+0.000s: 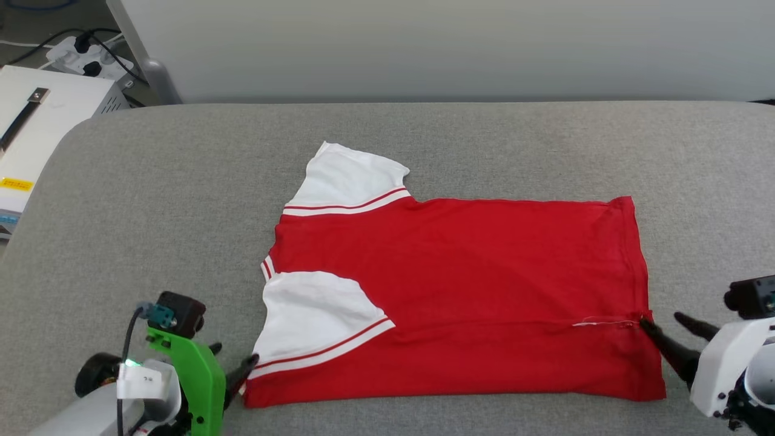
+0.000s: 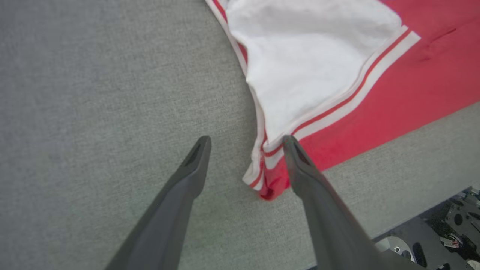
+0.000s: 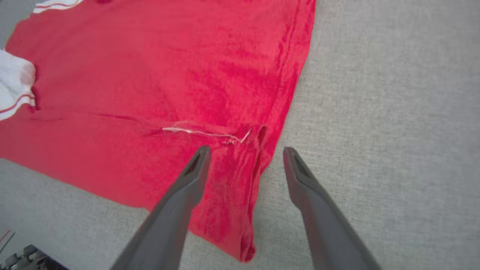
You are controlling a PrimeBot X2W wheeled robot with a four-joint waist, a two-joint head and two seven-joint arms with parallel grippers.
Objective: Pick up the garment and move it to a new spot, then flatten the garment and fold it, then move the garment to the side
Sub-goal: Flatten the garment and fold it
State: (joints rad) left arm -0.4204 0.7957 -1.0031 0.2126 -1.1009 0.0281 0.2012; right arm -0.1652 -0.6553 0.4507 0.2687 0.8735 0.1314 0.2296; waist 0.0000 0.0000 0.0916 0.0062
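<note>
The garment (image 1: 460,290), a red shirt with white striped sleeves, lies flat on the grey table with its near long edge folded over and no print showing. My left gripper (image 1: 233,362) stands open at the garment's near-left corner (image 2: 268,180), which lies loose between the fingers. My right gripper (image 1: 669,324) is open at the near-right hem; in the right wrist view the hem (image 3: 258,150) with a white thread runs between the two fingers (image 3: 195,176), and nothing is gripped.
The grey padded table (image 1: 181,200) stretches wide around the shirt. A white box (image 1: 36,127) and a power strip with cables (image 1: 85,57) sit off the table at the far left. A pale wall panel (image 1: 424,48) runs behind.
</note>
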